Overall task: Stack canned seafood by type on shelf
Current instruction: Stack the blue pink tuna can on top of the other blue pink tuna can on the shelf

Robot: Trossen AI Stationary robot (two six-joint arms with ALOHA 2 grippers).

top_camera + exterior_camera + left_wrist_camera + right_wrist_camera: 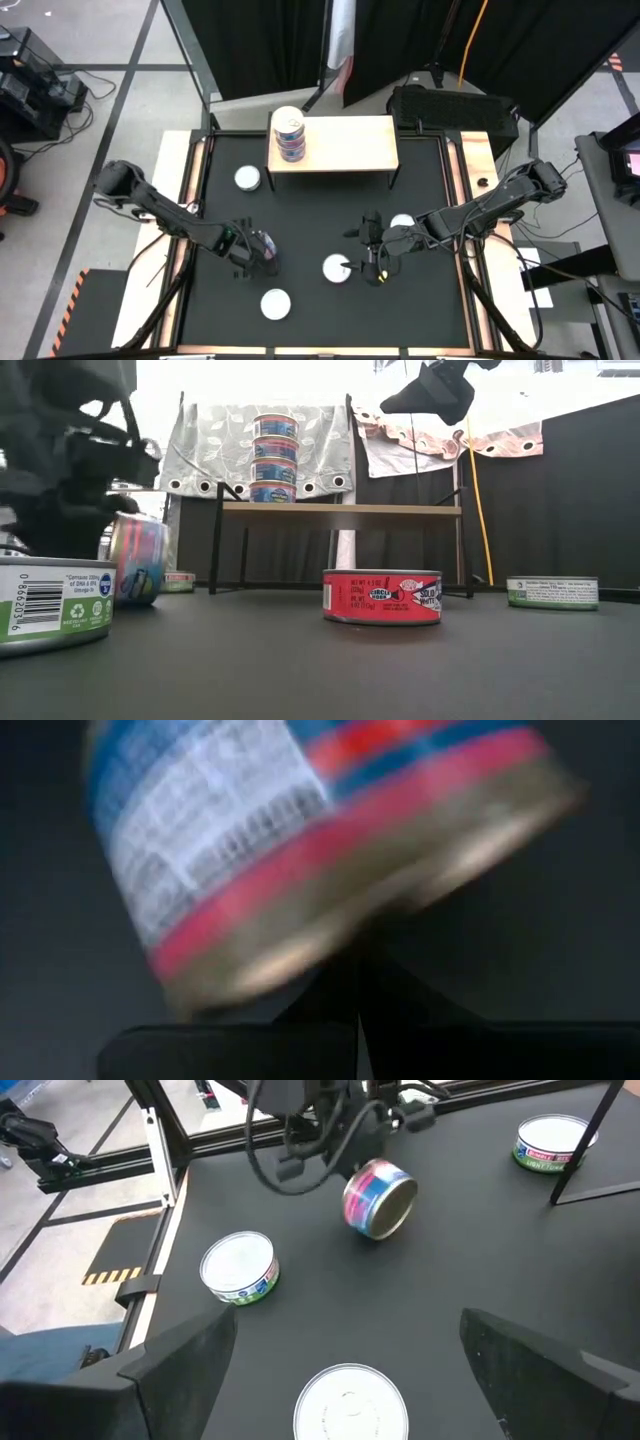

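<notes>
Tins lie scattered on the black table; a stack of blue-labelled ones already stands at the left end of the shelf. Right gripper hangs above the table with jaws spread wide and nothing between them. A red-labelled tin sits flat, lid up, just beside it on the side toward the table centre; in the right wrist view its lid shows between and just ahead of the two fingers. Flat and round, so no long axis to line up; jaws would straddle it from above. Left gripper is closed, with a blue-and-pink tin tipped on edge at its fingertips; whether it is truly gripped or only propped, cannot tell. Right arm is clearly the nearer one to the red tin. Other green-labelled tins rest apart, nearer the table's edges.
</notes>
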